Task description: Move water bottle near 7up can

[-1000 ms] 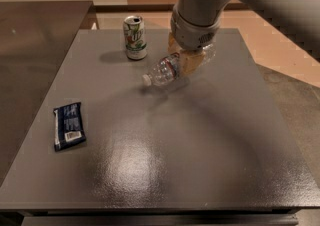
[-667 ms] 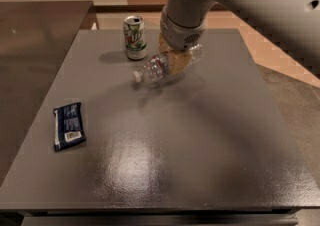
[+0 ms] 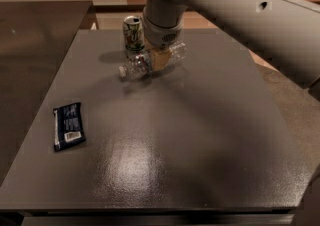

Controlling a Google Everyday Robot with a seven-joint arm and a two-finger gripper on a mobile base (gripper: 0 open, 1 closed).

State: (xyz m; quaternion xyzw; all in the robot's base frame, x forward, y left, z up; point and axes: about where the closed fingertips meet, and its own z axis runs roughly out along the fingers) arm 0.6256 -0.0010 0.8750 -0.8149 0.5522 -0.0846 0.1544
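Note:
The 7up can [image 3: 133, 33] stands upright at the back of the grey table [image 3: 165, 135], white and green with a silver top. The water bottle [image 3: 138, 65] is clear ribbed plastic with a white cap pointing left. It lies on its side just in front of and right of the can. My gripper [image 3: 161, 58] hangs from the big arm above and is opening around the bottle's middle. The bottle's far end sticks out to the right of the gripper.
A dark blue snack wrapper [image 3: 68, 125] lies near the table's left edge. A darker counter [image 3: 35, 45] adjoins the table on the left. The arm [image 3: 240, 10] crosses the upper right of the view.
The gripper has carried the water bottle left and toward the back, closer to the 7up can. The can and the wrapper have not moved.

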